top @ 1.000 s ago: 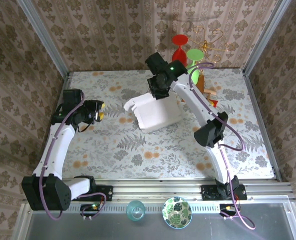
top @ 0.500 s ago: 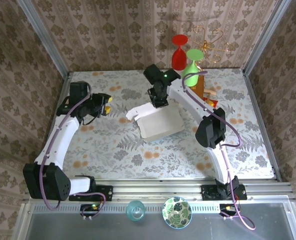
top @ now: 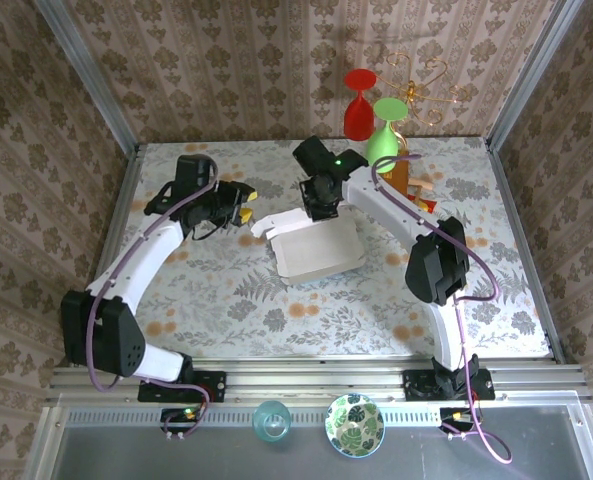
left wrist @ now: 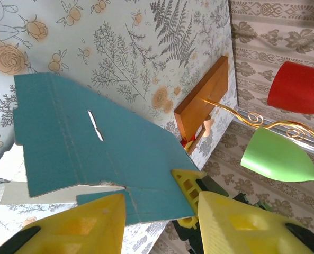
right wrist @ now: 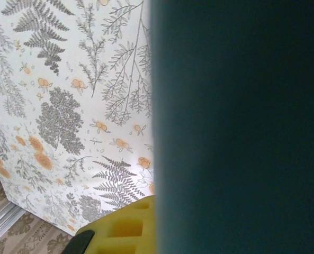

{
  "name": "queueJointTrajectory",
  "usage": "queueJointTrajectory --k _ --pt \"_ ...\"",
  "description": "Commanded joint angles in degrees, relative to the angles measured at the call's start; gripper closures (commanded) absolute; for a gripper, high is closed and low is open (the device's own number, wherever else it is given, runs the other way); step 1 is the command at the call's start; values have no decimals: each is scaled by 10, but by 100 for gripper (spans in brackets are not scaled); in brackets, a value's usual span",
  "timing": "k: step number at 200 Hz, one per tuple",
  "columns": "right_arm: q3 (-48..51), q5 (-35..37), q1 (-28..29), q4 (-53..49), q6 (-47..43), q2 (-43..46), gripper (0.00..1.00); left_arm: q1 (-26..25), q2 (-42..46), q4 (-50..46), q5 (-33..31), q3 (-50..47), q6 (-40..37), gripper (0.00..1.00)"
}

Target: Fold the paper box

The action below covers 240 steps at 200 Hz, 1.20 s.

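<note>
The paper box (top: 318, 248) lies mid-table with its white inside up and one flap (top: 267, 222) sticking out to the left. My right gripper (top: 321, 203) is shut on its far edge. In the right wrist view the blue outside (right wrist: 236, 127) hangs close against the lens beside one yellow finger (right wrist: 122, 227). My left gripper (top: 246, 207) hovers just left of the flap, open. In the left wrist view the blue sheet (left wrist: 93, 143) spreads ahead, and its lower corner reaches into the gap between my yellow fingers (left wrist: 88, 225). The right gripper's finger (left wrist: 190, 189) pinches the sheet's edge.
A brown wooden block (top: 403, 172) with a gold wire stand holds a red cup (top: 359, 100) and a green cup (top: 388, 128) at the back right, close behind the box. A patterned bowl (top: 354, 424) and a glass (top: 271, 420) sit on the near shelf.
My left arm has swung from the table's left side up and right, to the box's left flap. The right gripper has lowered the box flatter onto the table.
</note>
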<state>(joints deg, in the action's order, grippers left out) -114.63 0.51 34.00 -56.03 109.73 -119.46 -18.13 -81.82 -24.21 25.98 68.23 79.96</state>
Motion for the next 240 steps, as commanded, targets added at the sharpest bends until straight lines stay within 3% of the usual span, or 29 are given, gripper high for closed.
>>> queueJointTrajectory --k 1,115,161,200,240 --pt "24 -3 -4 21 18 24 100 -12 -11 26 10 -9 14 59" --pt "62 -18 -14 64 20 31 100 -39 -33 22 18 -22 27 60" --pt "67 -23 -17 65 18 31 100 -19 -21 16 5 -27 15 59" --pt "75 -25 -19 70 17 31 100 -4 -17 -32 -12 28 -35 56" --pt "75 -27 -20 75 21 28 100 -12 -44 -7 13 5 -24 56"
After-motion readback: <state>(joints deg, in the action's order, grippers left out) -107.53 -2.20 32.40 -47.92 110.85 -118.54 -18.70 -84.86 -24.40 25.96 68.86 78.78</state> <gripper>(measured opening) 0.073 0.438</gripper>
